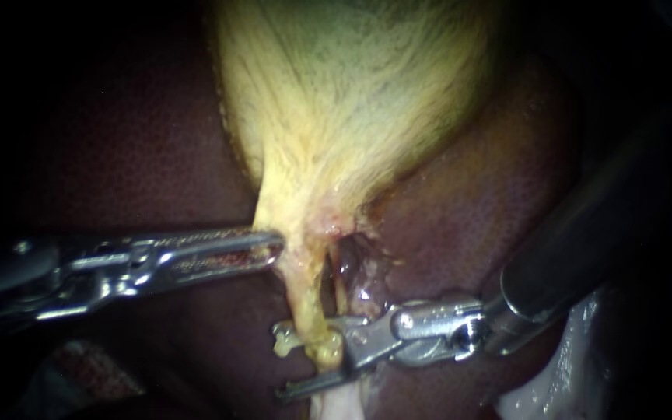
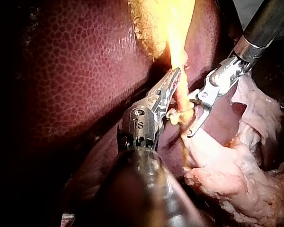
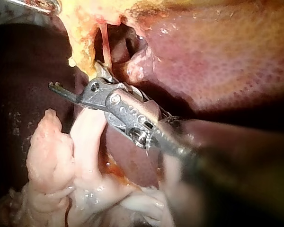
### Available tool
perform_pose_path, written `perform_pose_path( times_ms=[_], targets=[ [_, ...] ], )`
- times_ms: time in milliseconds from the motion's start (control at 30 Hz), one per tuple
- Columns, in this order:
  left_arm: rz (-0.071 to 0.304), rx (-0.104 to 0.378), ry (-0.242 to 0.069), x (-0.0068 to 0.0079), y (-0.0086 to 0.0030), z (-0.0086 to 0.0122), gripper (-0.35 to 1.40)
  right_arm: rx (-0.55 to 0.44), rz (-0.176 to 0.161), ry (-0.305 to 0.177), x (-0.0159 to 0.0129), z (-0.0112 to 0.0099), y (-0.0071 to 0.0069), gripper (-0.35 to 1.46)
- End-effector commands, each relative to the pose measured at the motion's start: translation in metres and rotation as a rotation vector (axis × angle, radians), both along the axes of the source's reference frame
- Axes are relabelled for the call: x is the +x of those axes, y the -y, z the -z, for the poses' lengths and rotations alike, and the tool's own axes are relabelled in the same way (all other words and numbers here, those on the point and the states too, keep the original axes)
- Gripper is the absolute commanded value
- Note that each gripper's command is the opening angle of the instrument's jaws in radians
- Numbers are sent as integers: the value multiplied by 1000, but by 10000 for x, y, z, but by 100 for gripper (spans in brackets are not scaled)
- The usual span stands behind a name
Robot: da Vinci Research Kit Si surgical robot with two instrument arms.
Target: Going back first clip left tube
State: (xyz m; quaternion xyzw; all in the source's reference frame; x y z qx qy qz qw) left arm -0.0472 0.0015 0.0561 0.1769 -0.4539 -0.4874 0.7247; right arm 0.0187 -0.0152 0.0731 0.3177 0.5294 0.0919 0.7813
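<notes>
The left tube (image 1: 302,288) hangs as a yellow strand from the narrow lower end of the gallbladder (image 1: 351,101). A thinner strand runs just beside it, across a small dark opening. Low on the left tube sits a pale clip (image 1: 285,338), which also shows in the left wrist view (image 2: 173,116).

The right instrument (image 1: 309,362) comes in from the right. Its end effector is spread, one jaw above the strand's lumpy lower end and the other, longer jaw below. That tissue lies against the open mouth without being gripped.

The left instrument (image 1: 274,249) reaches in from the left, higher up. Its end effector is pressed together on the edge of the gallbladder where it narrows.

Dark red liver (image 1: 134,155) lies behind everything. Pale soft tissue (image 3: 52,156) is bunched under the right instrument.
</notes>
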Motion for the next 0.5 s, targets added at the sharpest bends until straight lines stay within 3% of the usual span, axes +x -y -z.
perform_pose_path(
  times_ms=[33,233,500],
  targets=[
    [0,1,-1,0,0,-1,-5,0,0,0,1,0,1,59],
    [1,1,-1,-2,-1,-1,-5,3,-4,4,8,-2,2,60],
    [2,1,-2,-3,0,1,-5,-69,17,-24,15,-10,6,60]
  ],
)
